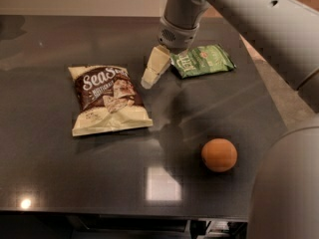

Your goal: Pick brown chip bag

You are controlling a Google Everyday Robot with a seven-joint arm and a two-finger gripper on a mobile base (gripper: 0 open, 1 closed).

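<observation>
We see the large crinkly brown chip bag (108, 99), dark in the centre with cream ends and white script lettering, lying flat on the left part of the dark glossy tabletop (50, 173), untouched. The cream-tipped gripper (148, 81) hangs over the table between that bag and the smaller green snack bag (202, 60), its tip just beside the brown bag's upper right corner. We cannot tell whether the claw is apart or together, and it holds nothing. Our first worry is the approach. The tip sits off the bag's edge rather than over its middle, so a descent from here may only catch the thin sealed corner, or press on bare table and push the bag sideways. The bag looks slick and air-filled, so a shallow pinch could slip off it once lifted. The green snack bag lies close behind the gripper's wrist, and we judge that a careless swing of the grey arm (234, 9) could drag it or close on the wrong packet. The round orange fruit (219, 155) sits well apart to the right and seems out of harm's way.
</observation>
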